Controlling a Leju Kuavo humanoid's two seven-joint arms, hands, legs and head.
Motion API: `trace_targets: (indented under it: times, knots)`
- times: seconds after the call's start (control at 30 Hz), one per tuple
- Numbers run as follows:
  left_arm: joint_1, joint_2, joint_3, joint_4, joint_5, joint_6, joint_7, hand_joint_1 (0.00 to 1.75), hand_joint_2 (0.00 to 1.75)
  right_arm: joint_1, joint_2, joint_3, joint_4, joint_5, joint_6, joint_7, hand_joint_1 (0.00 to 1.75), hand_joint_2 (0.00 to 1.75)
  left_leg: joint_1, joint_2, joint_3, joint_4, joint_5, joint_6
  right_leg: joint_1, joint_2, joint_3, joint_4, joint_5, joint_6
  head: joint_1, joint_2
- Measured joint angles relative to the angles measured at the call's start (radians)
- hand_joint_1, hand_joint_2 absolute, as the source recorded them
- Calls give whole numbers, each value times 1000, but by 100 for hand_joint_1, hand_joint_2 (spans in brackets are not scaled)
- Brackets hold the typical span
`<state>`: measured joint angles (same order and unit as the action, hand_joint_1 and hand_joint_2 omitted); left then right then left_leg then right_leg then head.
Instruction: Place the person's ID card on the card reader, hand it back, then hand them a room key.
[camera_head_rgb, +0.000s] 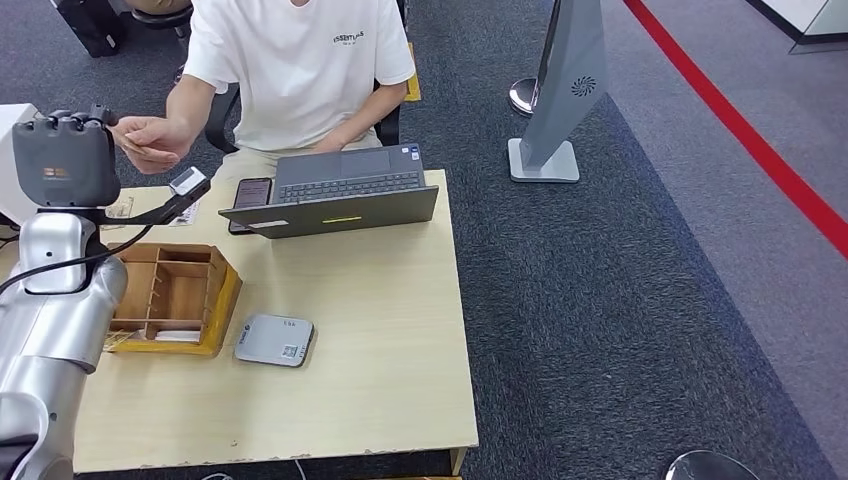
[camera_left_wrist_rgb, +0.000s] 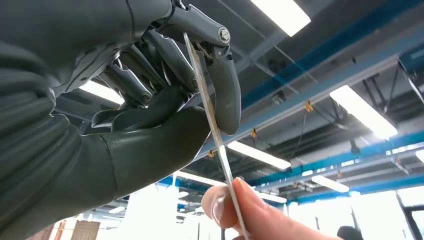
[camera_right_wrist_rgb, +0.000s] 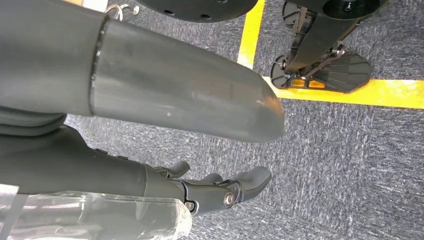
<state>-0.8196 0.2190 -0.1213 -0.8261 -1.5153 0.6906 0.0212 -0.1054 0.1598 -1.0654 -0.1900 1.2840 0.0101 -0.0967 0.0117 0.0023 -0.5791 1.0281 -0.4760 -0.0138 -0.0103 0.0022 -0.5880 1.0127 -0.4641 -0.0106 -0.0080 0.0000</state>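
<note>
A: Nearest on the wooden table (camera_head_rgb: 380, 380)?
B: Grey card reader (camera_head_rgb: 274, 340), flat, just beside a wooden organizer box (camera_head_rgb: 172, 296).
A: Left hand (camera_left_wrist_rgb: 150, 100)?
B: Raised above the table's far left side, pinching a thin card (camera_left_wrist_rgb: 212, 125) edge-on between thumb and fingers (camera_left_wrist_rgb: 225, 85).
A: Card free otherwise?
B: No; touched at its other end by the person's hand (camera_left_wrist_rgb: 250, 212).
A: Right hand (camera_right_wrist_rgb: 200, 165)?
B: Hanging over grey carpet, holding nothing, fingers apart.
A: Farther back?
B: Open laptop (camera_head_rgb: 335, 195), phone (camera_head_rgb: 250, 195) beside it, seated person (camera_head_rgb: 300, 70) in white shirt.
</note>
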Motion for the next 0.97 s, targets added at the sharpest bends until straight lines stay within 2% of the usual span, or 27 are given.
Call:
trace_targets:
  times: [0.1,0.63,0.73,0.83,0.97]
  knots:
    - [-8,-5,4,61,6,0,-4,0,175,0,0,2,0,0,-1,2,0,0,0,0,-1,0,0,0,0,0,-1,0,0,0,0,0]
    - [-16,-20,13,151,38,-2,-24,0,175,0,0,2,0,0,0,2,0,0,0,0,-1,0,0,0,0,0,-1,0,0,0,0,0]
    - [-12,-22,14,149,54,1,-57,0,175,0,0,2,0,0,0,-1,0,0,0,0,-1,0,0,0,0,0,-1,0,0,0,0,0]
    - [39,-36,14,80,76,-2,-106,0,175,1,0,2,0,-7,-3,-7,0,0,0,0,-1,0,0,0,0,0,-1,0,0,0,0,0]
    - [207,-58,2,-160,86,-40,-127,0,175,4,0,-3,0,-36,-17,-10,0,0,-1,3,-1,0,-2,1,-1,3,-1,-1,-1,0,0,0]
